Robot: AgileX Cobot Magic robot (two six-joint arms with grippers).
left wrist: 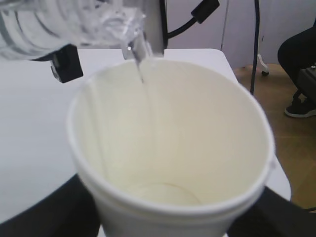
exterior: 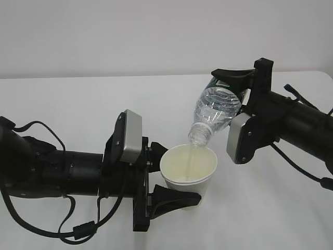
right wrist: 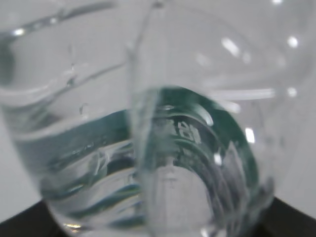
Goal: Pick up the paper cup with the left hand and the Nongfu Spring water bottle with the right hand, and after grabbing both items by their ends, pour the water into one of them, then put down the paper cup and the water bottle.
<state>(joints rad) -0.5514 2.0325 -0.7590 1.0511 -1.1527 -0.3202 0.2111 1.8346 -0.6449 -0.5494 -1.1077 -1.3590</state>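
Fingers [exterior: 174,199] of the left hand pinch the paper cup [exterior: 188,167] above the white worktop [exterior: 78,109] while right-hand fingers [exterior: 231,77] clamp the tilted Nongfu Spring water bottle [exterior: 216,112]. Left wrist: water [left wrist: 144,81] streams into the cup. Right wrist: bottle body fills the frame.

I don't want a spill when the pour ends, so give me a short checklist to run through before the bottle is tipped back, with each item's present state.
1. Bottle mouth over the cup opening: ok. The water bottle is tilted neck-down with its mouth above the rim of the paper cup.
2. Stream landing inside: ok. A thin stream of water falls inside the cup wall.
3. Cup grip: ok. The left gripper is closed around the cup's lower part; the cup sits upright.
4. Bottle grip: ok. The right gripper holds the bottle's base end.
5. Room left in the cup: ok. Its bottom still shows.
6. Water left in the bottle: cannot tell.
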